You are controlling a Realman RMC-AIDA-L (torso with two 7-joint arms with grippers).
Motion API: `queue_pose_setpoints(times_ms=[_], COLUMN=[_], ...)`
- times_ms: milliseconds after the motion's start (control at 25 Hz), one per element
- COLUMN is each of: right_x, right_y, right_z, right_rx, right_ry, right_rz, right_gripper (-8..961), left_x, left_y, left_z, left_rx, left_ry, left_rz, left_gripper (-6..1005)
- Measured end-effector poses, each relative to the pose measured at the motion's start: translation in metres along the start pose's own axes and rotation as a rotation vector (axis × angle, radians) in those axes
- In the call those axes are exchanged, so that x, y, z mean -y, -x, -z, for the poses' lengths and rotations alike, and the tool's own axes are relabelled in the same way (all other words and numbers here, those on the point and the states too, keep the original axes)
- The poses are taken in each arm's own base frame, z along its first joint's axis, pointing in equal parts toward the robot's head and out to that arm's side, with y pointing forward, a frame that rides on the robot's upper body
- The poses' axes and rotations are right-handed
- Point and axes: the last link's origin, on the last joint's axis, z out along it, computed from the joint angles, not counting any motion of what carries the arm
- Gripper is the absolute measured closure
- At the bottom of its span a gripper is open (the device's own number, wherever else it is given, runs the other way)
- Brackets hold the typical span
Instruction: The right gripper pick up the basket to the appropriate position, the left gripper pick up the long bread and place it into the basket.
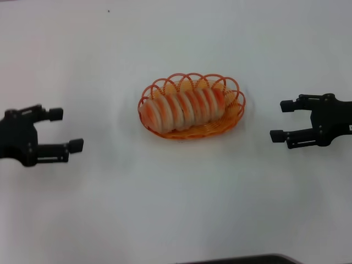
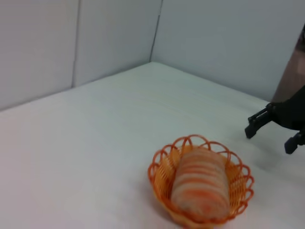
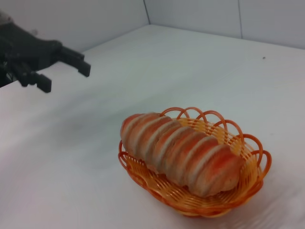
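The orange basket (image 1: 235,114) stands on the white table at the middle. The long bread (image 1: 183,108), cream with orange-red ridges, lies inside it along its length. Both show in the left wrist view, basket (image 2: 161,177) and bread (image 2: 200,183), and in the right wrist view, basket (image 3: 248,183) and bread (image 3: 181,151). My left gripper (image 1: 66,130) is open and empty, well to the left of the basket. My right gripper (image 1: 282,121) is open and empty, to the right of the basket. Neither touches anything.
The white table (image 1: 176,209) stretches all around the basket. Grey walls (image 2: 95,43) close the far side. A dark edge (image 1: 247,259) shows at the near bottom of the head view.
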Motion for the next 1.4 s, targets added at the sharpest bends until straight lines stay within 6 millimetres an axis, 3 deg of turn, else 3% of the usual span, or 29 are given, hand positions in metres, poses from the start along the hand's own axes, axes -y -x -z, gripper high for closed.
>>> queue_pose_setpoints(times_ms=[200, 360, 1400], right_x=[0.004, 0.007, 0.011], right_y=[0.000, 0.000, 0.005], right_z=[0.001, 0.002, 0.002], right_rx=[-0.002, -0.005, -0.006], right_ry=[-0.029, -0.044, -0.062], right_rz=[0.004, 0.010, 0.031], right_gripper=[28, 28, 33], left_x=[-0.009, -0.011, -0.011], left_y=[0.029, 0.038, 0.038], left_z=[-0.003, -0.004, -0.006], left_rx=[-0.019, -0.036, -0.043], left_ry=[-0.012, -0.019, -0.021], left_rz=[0.054, 0.076, 0.079], left_gripper=[63, 63, 63])
